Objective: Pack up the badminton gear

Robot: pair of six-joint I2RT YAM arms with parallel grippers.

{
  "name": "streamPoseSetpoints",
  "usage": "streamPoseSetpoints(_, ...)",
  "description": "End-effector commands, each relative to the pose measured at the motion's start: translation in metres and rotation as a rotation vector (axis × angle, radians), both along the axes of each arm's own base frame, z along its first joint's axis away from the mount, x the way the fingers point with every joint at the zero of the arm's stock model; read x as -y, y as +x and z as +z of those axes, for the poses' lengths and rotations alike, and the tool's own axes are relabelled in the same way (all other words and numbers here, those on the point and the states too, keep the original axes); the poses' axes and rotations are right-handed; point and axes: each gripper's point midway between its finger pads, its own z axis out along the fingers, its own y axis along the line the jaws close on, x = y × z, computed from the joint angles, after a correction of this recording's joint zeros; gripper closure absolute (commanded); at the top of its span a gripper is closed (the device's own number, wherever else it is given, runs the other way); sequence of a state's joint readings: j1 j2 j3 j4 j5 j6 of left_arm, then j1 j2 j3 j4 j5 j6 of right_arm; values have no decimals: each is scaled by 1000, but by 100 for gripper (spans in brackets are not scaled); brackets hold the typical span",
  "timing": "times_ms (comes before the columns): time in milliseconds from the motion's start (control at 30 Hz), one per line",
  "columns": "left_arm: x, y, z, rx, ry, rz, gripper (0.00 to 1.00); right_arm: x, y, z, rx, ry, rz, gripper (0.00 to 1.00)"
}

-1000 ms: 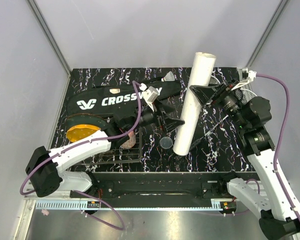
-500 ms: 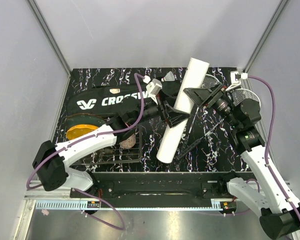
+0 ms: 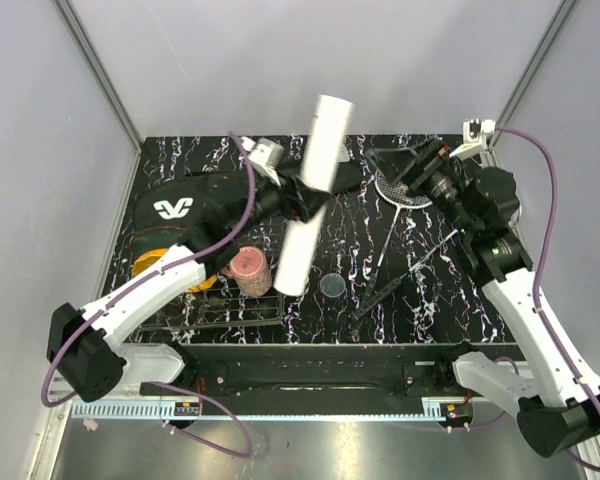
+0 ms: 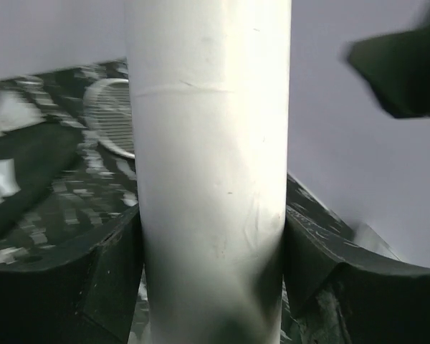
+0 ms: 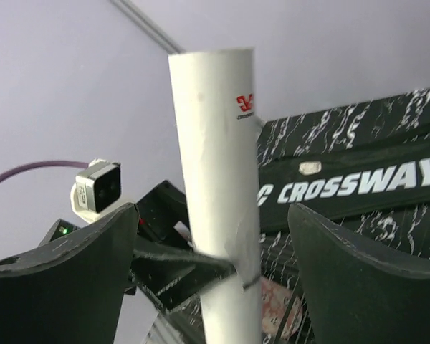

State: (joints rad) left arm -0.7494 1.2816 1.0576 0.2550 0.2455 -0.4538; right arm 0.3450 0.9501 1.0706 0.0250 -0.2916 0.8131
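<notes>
The white tube [image 3: 310, 195] stands tilted above the table with my left gripper [image 3: 307, 196] shut on its middle. In the left wrist view the tube [image 4: 208, 165] fills the gap, and both fingers [image 4: 79, 287] press its sides. My right gripper [image 3: 395, 170] is open to the right of the tube and apart from it. Its view shows the tube [image 5: 215, 143] some way off beyond its spread fingers [image 5: 373, 287]. The long black CROSSWAY bag [image 3: 195, 200] lies at the back left. A racket [image 3: 396, 190] lies below the right gripper, with dark shafts [image 3: 380, 262] running toward the front.
A pink cup [image 3: 248, 270] sits on a wire rack [image 3: 220, 312] at the front left, beside a yellow-black object [image 3: 158, 266]. A small clear lid [image 3: 332, 286] lies near the tube's lower end. Grey walls close in the table on three sides.
My left gripper closed on the tube and carried it up and to the left. My right gripper let go of it, opened wider and stayed nearly in place.
</notes>
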Motion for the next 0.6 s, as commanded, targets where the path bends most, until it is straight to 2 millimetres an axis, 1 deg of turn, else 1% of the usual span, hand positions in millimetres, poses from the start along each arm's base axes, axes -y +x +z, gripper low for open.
streamPoseSetpoints(0, -73, 36, 36, 75, -1, 292, 62, 20, 38, 14, 38, -92, -191, 6)
streamPoseSetpoints(33, -87, 43, 47, 97, 3, 336, 62, 23, 52, 9, 22, -95, -236, 6)
streamPoseSetpoints(67, -95, 45, 53, 104, 8, 360, 63, 31, 64, 3, 21, -124, -298, 6)
streamPoseSetpoints(100, -104, 44, 56, 98, 23, 386, 64, 39, 78, 4, 34, -131, -358, 6)
streamPoseSetpoints(133, -110, 42, 70, 131, 23, 399, 64, 40, 103, -9, 6, -162, -388, 7)
streamPoseSetpoints(167, -115, 39, 77, 145, 25, 406, 66, 42, 119, -16, -3, -189, -403, 7)
streamPoseSetpoints(200, -120, 30, 86, 163, 20, 401, 67, 43, 135, -23, -22, -196, -398, 7)
streamPoseSetpoints(233, -123, 25, 92, 182, 17, 400, 67, 51, 168, -37, -45, -201, -411, 10)
streamPoseSetpoints(267, -125, 19, 98, 197, 5, 392, 67, 43, 179, -45, -45, -205, -344, 11)
streamPoseSetpoints(300, -129, 8, 107, 219, -16, 377, 68, 41, 192, -54, -53, -212, -323, 11)
streamPoseSetpoints(333, -130, 2, 106, 225, -17, 367, 68, 37, 219, -70, -71, -224, -272, 12)
streamPoseSetpoints(400, -130, -10, 108, 242, -26, 328, 69, 31, 244, -88, -91, -236, -221, 14)
streamPoseSetpoints(433, -135, -20, 113, 262, -37, 321, 68, 24, 267, -107, -112, -250, -174, 15)
streamPoseSetpoints(467, -135, -24, 108, 258, -20, 309, 68, 24, 280, -118, -121, -268, -162, 19)
streamPoseSetpoints(500, -138, -29, 108, 273, -13, 306, 69, 21, 300, -162, -191, -290, -145, 19)
streamPoseSetpoints(533, -142, -36, 109, 286, -18, 303, 69, 15, 311, -154, -169, -280, -105, 20)
streamPoseSetpoints(567, -143, -41, 109, 294, -17, 293, 69, 13, 320, -163, -168, -281, -78, 25)
